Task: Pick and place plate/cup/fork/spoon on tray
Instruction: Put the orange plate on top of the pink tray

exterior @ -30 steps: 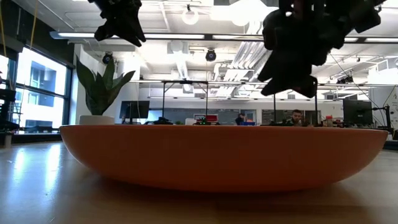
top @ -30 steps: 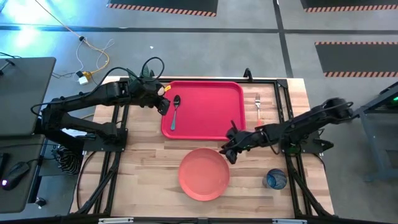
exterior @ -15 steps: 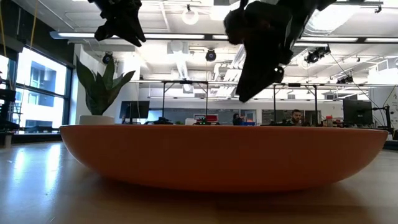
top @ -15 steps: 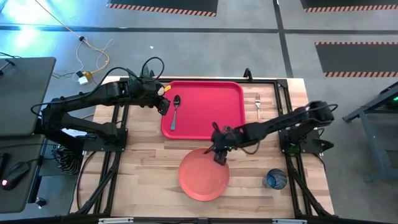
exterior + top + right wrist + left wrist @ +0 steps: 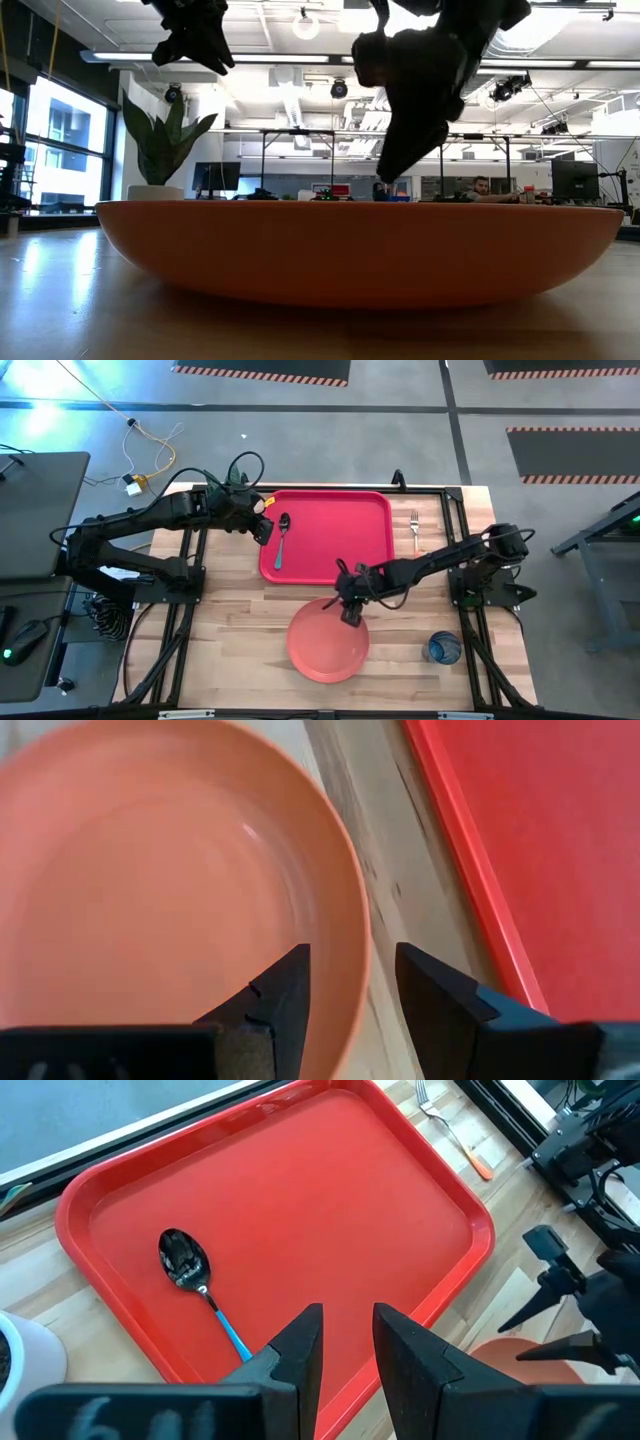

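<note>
Swung in from beside the tray (image 5: 330, 535); right tool (image 5: 349, 612) now part-open, straddling the plate (image 5: 325, 645) rim.
Light, stiff, slick plastic: best pinched at the raised rim; left tool (image 5: 264, 532) part-open, empty, above the spoon (image 5: 281, 538).

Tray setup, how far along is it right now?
Done: the spoon lies on the tray. In hand: the right gripper, open, straddles the plate rim nearest the tray; the plate sits on the table. Left: the fork beside the tray and the cup near the table's edge. The left gripper waits, open, over the tray's end.
</note>
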`<state>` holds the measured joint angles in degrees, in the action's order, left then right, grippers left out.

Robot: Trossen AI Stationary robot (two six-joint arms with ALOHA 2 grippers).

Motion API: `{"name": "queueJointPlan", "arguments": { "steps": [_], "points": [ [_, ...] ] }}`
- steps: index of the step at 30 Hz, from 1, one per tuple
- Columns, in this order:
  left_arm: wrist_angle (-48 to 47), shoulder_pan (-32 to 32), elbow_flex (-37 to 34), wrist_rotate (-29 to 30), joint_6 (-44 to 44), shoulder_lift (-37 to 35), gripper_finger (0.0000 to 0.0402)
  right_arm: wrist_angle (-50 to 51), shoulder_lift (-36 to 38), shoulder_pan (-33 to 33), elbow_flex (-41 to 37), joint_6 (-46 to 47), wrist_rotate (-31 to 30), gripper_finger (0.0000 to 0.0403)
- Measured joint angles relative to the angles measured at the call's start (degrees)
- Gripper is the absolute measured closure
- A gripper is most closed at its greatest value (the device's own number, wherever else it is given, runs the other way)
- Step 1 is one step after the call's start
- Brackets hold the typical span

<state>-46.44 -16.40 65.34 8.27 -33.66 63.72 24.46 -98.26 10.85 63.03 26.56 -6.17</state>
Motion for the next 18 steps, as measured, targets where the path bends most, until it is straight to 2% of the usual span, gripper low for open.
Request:
{"name": "queueJointPlan", "arguments": {
  "steps": [6, 18],
  "points": [
    [0.0, 0.0, 0.0, 0.0, 0.4, 0.0, 0.0319, -0.7, 0.0, 0.0, -3.1, 0.7, 0.3, 0.0263],
    [0.0, 0.0, 0.0, 0.0, 0.4, 0.0, 0.0319, -1.6, -1.2, 0.0, -3.5, 1.5, 0.9, 0.0263]
  ]
}}
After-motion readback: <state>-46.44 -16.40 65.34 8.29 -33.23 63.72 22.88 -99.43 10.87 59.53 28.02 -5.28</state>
